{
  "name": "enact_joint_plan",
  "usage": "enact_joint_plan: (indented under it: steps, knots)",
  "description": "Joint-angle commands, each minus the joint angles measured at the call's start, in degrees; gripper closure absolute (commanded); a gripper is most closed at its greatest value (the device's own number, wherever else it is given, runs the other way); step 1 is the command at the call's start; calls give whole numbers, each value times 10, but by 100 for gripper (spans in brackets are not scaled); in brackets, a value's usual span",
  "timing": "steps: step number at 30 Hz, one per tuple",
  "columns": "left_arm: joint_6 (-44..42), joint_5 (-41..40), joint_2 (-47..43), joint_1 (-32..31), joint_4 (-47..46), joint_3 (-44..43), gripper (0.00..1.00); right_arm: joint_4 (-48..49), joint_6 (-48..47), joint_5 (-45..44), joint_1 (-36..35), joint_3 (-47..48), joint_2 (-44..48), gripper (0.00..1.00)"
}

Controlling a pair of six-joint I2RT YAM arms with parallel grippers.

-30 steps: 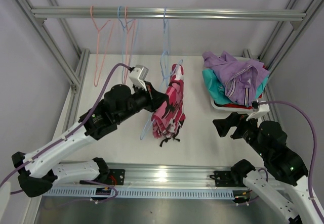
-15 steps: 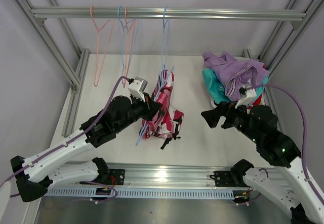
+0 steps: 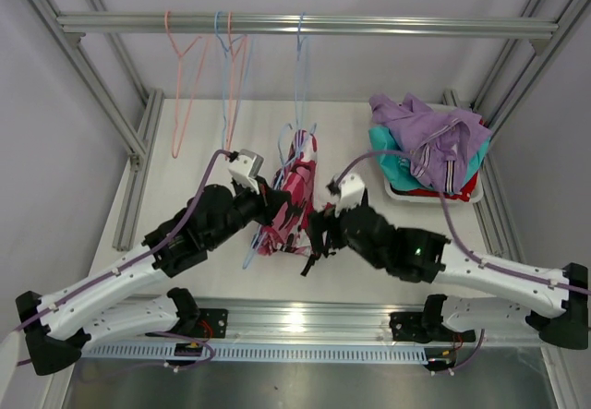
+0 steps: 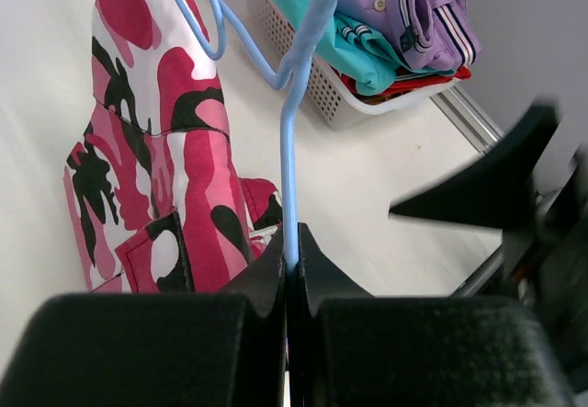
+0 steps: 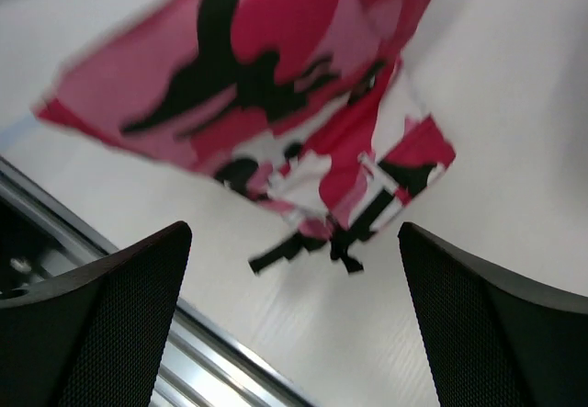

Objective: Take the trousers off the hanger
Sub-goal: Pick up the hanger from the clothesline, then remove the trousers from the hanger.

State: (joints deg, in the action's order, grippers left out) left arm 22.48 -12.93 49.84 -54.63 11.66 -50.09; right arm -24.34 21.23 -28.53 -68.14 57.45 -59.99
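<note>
Left claw: My left gripper [image 4: 287, 253] is pinched together on the thin wire of the blue hanger [image 4: 290, 150], low over the table [image 4: 386, 168].
Right claw: My right gripper [image 5: 289, 242] hangs with its jaws spread wide and nothing between them, just over the dangling black ties [image 5: 344, 242].
Trousers: The camouflage trousers [image 4: 156, 150] drape over the hanger, bunched mid-table between my two arms.
Risk at the wire: A pull on the cloth could twist or slide the wire in the pinched fingers.
Risk at the hem: Closing on the ties alone may drag the hanger along rather than free the pair.
Basket: The basket [image 4: 317, 90] is heaped with lilac, teal and red garments [image 3: 429, 191]; another could slide off.
Rail: I cannot tell whether the hook is clear of the rail [image 3: 369, 27]; a snag there would jerk everything.
</note>
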Motion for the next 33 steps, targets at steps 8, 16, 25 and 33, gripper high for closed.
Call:
enact_joint_plan:
  steps: [8,16,25,33]
  knots:
    - [5,6,4,-1,-51,6,100,216,-11,-232,-189,-89,-59,1]
    - [12,15,4,3,-46,7,100,326,-76,-256,-200,-81,-141,1]
    - [20,32,13,10,-45,3,100,399,-103,-196,-141,-113,-132,1]
    - [27,47,12,22,-45,3,100,426,-92,-141,-93,-132,-142,1]
